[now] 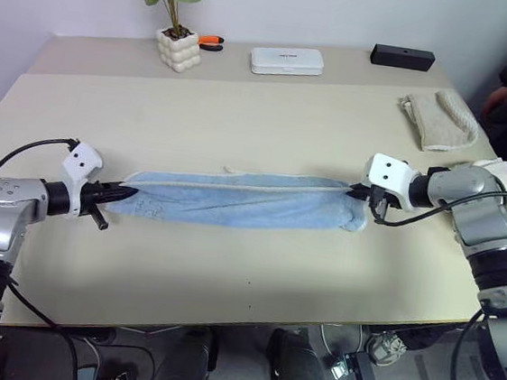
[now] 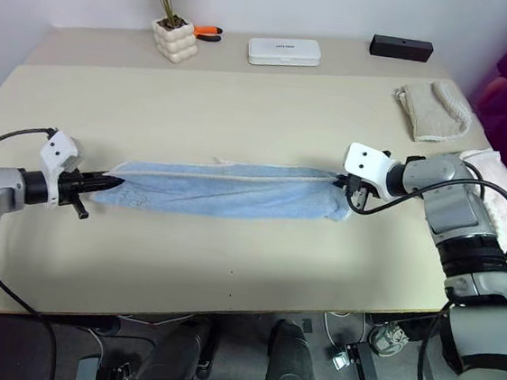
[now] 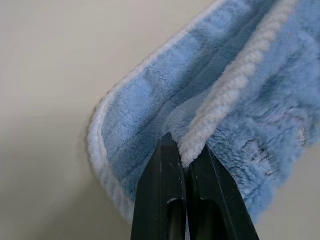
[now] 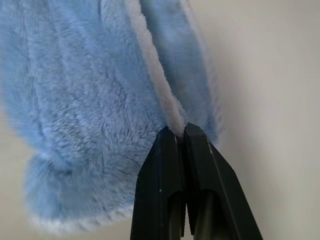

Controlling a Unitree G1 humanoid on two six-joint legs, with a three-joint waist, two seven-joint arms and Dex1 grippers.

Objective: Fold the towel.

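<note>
I have the light blue terry-cloth towel with whitish stitched edging (image 1: 243, 201) stretched into a long, already doubled band across the middle of the beige counter (image 1: 254, 272), strung between my two arms. The left gripper (image 1: 124, 193) has its jaws pressed together on the towel's left end, pinching the white edging, as the left wrist view shows. The right gripper (image 1: 360, 194) pinches the white edging at the right end the same way.

To do this step well, I judge I should keep both pinches firm and the band taut and level. Then I would lay it flat on the counter without letting the layers slip apart, so the edges line up for the next fold.

The counter is smooth and matte. Toward the wall stand a small green plant in a white bumpy pot (image 1: 177, 48), a white flat case (image 1: 287, 61) and a black bar-shaped box (image 1: 402, 57). A beige ribbed towel (image 1: 439, 120) lies off to the right.
</note>
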